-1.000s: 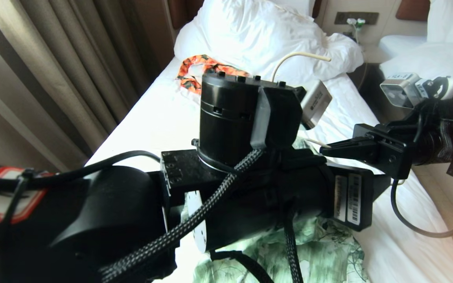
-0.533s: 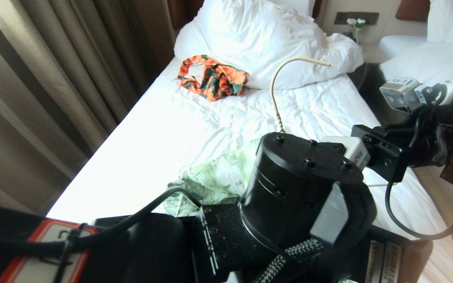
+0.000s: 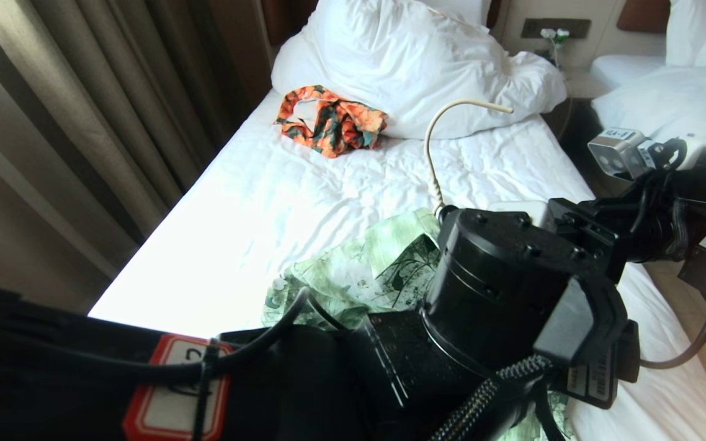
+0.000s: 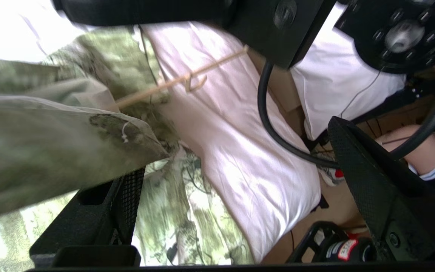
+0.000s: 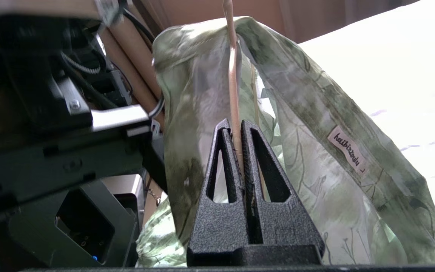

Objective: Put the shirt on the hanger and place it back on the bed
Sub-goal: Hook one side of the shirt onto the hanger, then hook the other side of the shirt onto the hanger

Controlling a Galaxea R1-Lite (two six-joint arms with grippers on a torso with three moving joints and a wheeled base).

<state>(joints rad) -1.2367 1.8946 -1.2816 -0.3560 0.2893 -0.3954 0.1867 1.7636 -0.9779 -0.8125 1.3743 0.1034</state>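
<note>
Head view: your left arm is filling the foreground, so the left gripper itself is mostly hidden there; the shirt (image 3: 365, 275) is bunching in soft green folds on the bed (image 3: 236, 214) just in front of that arm, and the hanger (image 3: 436, 138) is poking its cream hook up out of the collar area, which suggests the wire is already inside the garment. Your right arm is reaching in from the right edge, tips hidden behind the left wrist. An orange floral garment (image 3: 328, 122) is lying crumpled against the pillow (image 3: 402, 55), well apart from the work. Left wrist view: the left gripper (image 4: 240, 181) is standing spread wide with nothing between its textured black fingers (image 4: 361, 181); thin, limp shirt cloth is draping over one finger, not pinched, and the hanger's straight thin bar is running across above the sheet. A person's leg is showing near the floor at the edge. Right wrist view: the right gripper (image 5: 237, 134) is pressed together, pinching the hanger's thin round wire upright, probably to keep it steady while the shirt's neck, label showing, is hanging over it like a tent
</note>
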